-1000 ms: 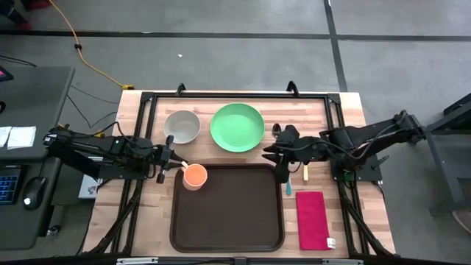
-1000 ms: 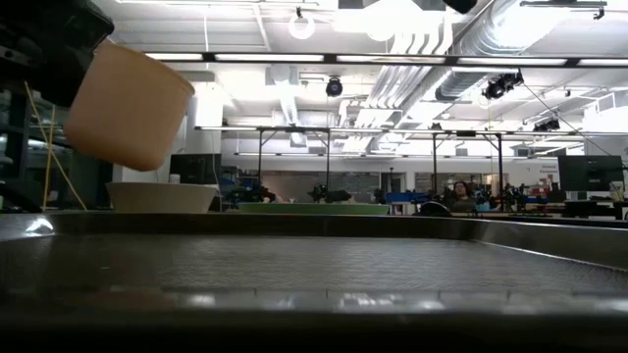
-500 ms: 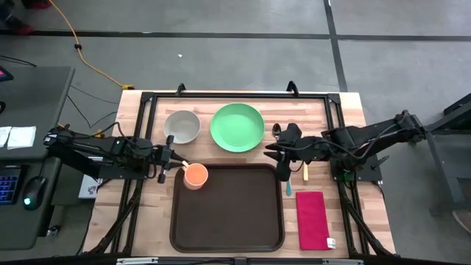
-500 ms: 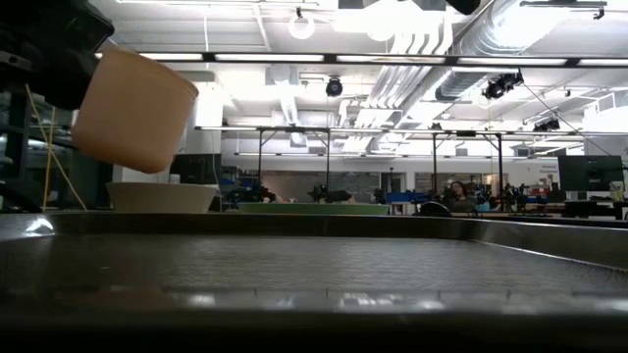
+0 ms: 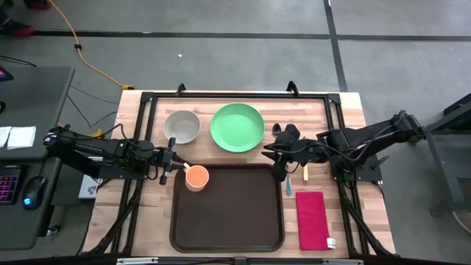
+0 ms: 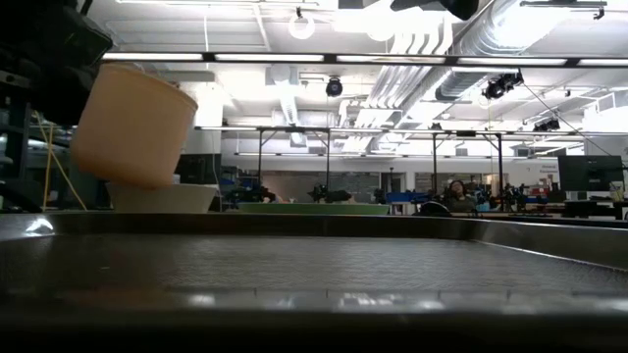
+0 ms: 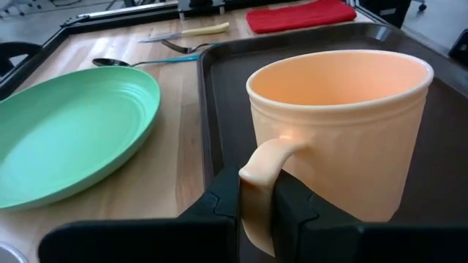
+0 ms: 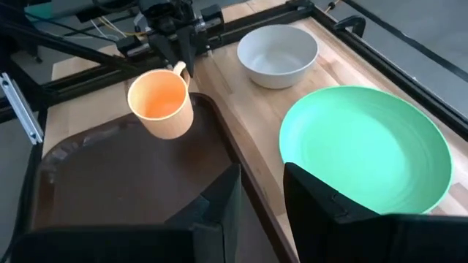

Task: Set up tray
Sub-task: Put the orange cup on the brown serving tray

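Four containers sit in my overhead feed, and I read them from the left. My left gripper [image 5: 174, 163] has its fingers [image 7: 219, 208] pinched on the handle of an orange mug [image 5: 195, 177], lifted and tilted over the tray's far-left corner; I see nothing inside the mug. Beyond it a grey bowl [image 5: 182, 126] rests on the wood, apparently with nothing in it. Next comes a green plate [image 5: 237, 126], bare. Nearer me lies the tray [image 5: 228, 213], dark brown, between the two arms in the middle of the table, with nothing resting on it. My right gripper [image 5: 280, 165] hangs beside the tray's far-right corner, fingers narrowly parted and gripping nothing. Cutlery [image 5: 296, 180] just under that arm is partly covered, but I can make out a spoon, a fork and a knife. A red napkin [image 5: 312, 219] lies right of the tray. From table height the tray's rim fills the foreground. The table [image 5: 346, 110] is pale wood planking; behind it is a workshop with ceiling lights and ducts.
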Motion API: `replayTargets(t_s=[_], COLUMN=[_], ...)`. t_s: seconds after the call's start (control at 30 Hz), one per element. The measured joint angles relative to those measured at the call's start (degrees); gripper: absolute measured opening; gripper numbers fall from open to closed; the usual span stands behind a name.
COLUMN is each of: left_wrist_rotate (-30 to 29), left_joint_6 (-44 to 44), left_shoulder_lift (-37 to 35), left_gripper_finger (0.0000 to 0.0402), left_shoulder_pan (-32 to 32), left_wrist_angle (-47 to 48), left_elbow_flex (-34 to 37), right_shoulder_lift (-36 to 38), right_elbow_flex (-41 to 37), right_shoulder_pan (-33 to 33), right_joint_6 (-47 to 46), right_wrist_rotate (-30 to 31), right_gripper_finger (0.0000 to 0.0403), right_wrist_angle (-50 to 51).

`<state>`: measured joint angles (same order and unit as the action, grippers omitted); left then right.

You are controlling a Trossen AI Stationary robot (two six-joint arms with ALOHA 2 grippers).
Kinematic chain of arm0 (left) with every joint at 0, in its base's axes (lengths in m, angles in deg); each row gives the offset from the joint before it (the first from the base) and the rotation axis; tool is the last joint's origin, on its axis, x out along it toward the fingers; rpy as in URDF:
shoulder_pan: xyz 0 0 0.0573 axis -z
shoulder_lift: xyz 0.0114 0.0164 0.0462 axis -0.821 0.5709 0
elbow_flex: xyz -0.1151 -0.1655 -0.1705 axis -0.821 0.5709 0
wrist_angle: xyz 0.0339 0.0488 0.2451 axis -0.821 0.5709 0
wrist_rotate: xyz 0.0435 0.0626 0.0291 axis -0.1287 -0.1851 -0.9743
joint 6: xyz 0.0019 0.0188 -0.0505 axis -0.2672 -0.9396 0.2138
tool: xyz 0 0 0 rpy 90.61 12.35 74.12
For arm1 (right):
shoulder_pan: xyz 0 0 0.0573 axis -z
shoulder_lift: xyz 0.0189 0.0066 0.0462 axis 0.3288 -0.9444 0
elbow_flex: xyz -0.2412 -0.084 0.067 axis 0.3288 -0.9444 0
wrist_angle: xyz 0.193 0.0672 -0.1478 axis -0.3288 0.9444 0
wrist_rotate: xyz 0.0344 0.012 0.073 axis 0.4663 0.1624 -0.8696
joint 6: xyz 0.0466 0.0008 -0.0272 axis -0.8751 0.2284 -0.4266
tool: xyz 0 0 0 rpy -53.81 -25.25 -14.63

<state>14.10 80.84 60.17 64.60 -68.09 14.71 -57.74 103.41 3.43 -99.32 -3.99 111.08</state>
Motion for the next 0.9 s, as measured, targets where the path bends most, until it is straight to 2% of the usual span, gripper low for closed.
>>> replayTargets(t_s=[0.23, 0.47, 0.9], left_wrist_rotate=[-0.7, 0.2, -0.2], left_joint_6=[-0.6, 0.9, -1.6], left_shoulder_lift=[0.0, -0.4, -0.4], left_gripper_finger=[0.0072, 0.0072, 0.0072], left_shoulder_pan=[0.0, 0.0, 0.0], left_wrist_angle=[1.2, -4.8, -5.3], left_elbow_flex=[0.4, 5.0, 5.5], right_shoulder_lift=[-0.1, -0.1, -0.1], right_elbow_flex=[0.0, 0.0, 0.0], right_shoulder_pan=[0.0, 0.0, 0.0], right_joint_6=[-0.2, -0.2, -1.5], right_wrist_rotate=[0.2, 0.2, 1.5], right_gripper_finger=[0.0083, 0.0083, 0.0083], right_wrist_angle=[-0.7, -1.5, -1.3])
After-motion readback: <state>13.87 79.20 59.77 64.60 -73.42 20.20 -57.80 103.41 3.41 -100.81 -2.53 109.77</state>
